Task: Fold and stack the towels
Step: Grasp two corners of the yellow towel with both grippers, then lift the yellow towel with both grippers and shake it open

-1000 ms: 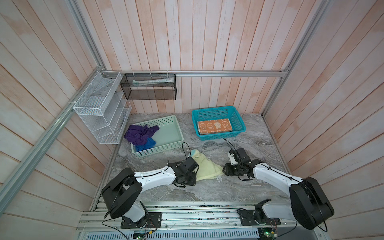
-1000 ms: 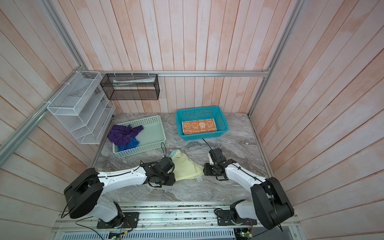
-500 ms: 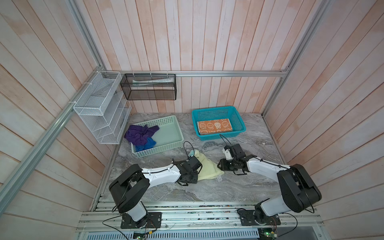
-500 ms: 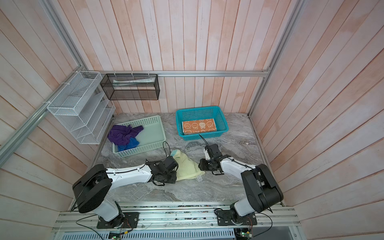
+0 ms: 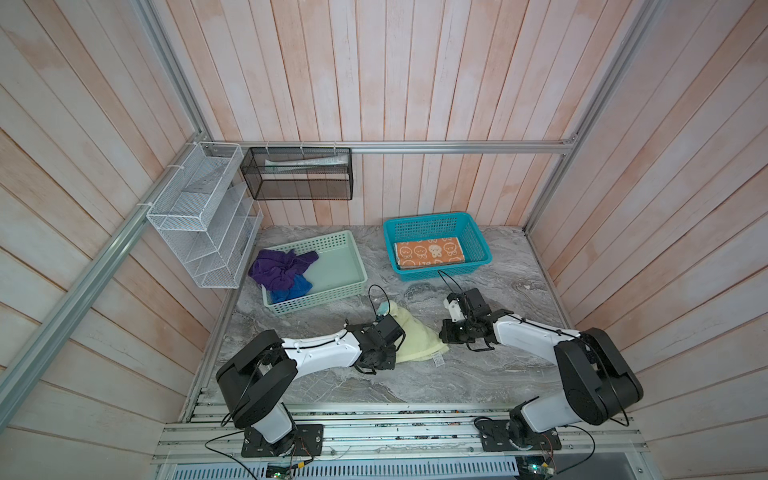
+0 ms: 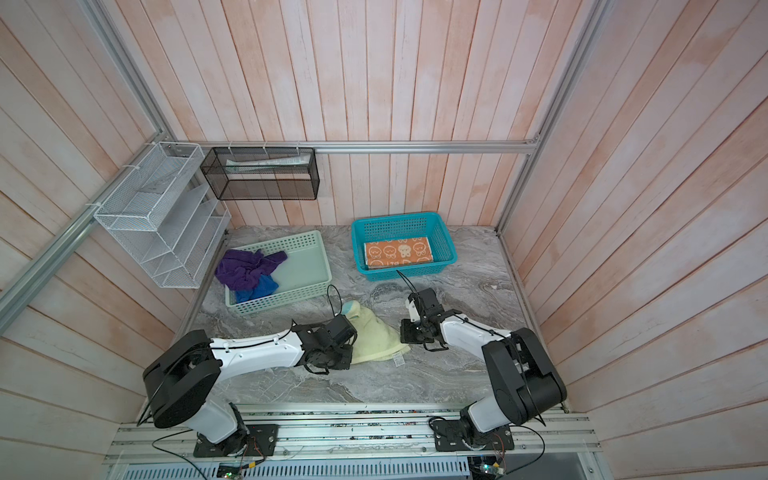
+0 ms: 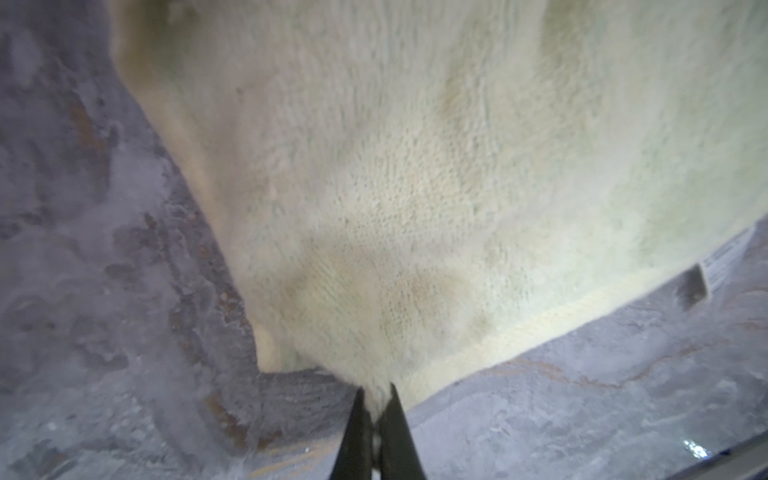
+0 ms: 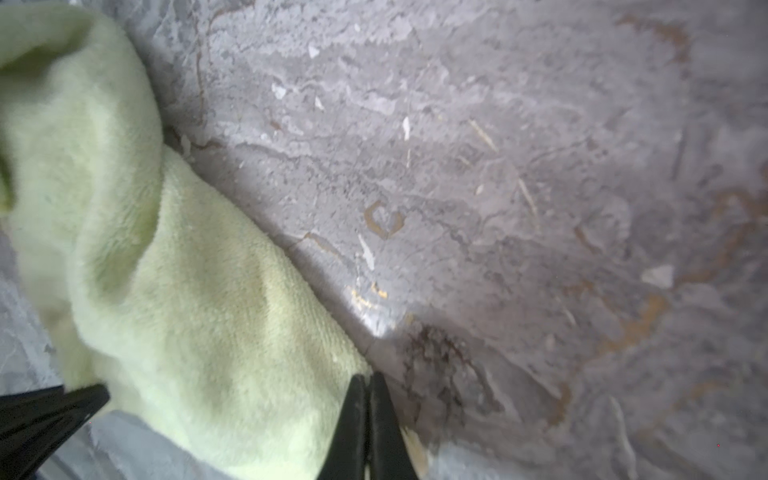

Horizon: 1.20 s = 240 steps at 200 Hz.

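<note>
- Left wrist view: the left fingers (image 7: 357,428) were closed on a corner of the yellow towel (image 7: 415,187). Cloth was pinched between their tips, and the rest lay spread over the grey desk (image 7: 104,291).
- Right wrist view: the right fingers (image 8: 353,424) were pressed together on another corner of the yellow towel (image 8: 187,311), low over the desk (image 8: 498,208).
- Both top views: the yellow towel (image 5: 417,338) (image 6: 376,336) lay on the desk between the two arms, apart from both baskets. The orange towel (image 5: 430,253) sat folded in the teal basket (image 5: 440,270). The purple towel (image 5: 276,268) and blue towel (image 5: 291,291) lay crumpled in the mint basket (image 5: 324,299).
</note>
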Each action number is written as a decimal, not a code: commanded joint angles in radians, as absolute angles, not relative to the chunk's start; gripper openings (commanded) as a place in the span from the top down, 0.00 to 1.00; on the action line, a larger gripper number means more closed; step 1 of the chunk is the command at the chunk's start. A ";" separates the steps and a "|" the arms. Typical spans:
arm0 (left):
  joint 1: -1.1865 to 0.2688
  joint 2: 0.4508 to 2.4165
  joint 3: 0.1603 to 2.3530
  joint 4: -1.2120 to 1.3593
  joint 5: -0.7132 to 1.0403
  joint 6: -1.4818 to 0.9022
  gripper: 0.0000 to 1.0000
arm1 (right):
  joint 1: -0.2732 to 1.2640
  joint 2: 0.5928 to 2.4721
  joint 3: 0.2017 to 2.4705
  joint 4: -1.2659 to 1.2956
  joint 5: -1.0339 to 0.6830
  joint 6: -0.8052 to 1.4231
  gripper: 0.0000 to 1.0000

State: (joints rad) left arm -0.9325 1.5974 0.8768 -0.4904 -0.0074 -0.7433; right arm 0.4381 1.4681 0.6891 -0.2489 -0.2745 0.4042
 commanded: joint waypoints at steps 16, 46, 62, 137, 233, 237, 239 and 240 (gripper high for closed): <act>-0.937 1.485 0.979 -0.556 0.026 -0.654 1.00 | 0.449 1.320 0.733 -0.359 -0.270 0.406 1.00; -0.936 1.438 1.096 -0.642 0.057 -0.616 1.00 | 0.455 1.214 0.794 -0.472 -0.209 0.407 1.00; -0.931 1.408 1.148 -0.670 0.054 -0.603 1.00 | 0.457 1.157 0.832 -0.525 -0.189 0.403 1.00; -0.838 1.279 1.482 -0.729 0.034 -0.471 1.00 | 0.470 0.975 1.169 -0.758 -0.074 0.371 1.00; -0.945 1.252 1.889 -0.893 0.112 -0.452 1.00 | 0.505 1.129 2.060 -1.242 -0.034 0.253 1.00; -0.946 1.255 1.906 -0.907 0.115 -0.455 1.00 | 0.504 1.145 2.101 -1.265 -0.029 0.254 1.00; -0.946 1.258 1.912 -0.913 0.115 -0.455 1.00 | 0.505 1.150 2.114 -1.275 -0.027 0.255 1.00; -0.945 1.258 1.918 -0.916 0.115 -0.456 1.00 | 0.505 1.154 2.125 -1.279 -0.026 0.256 1.00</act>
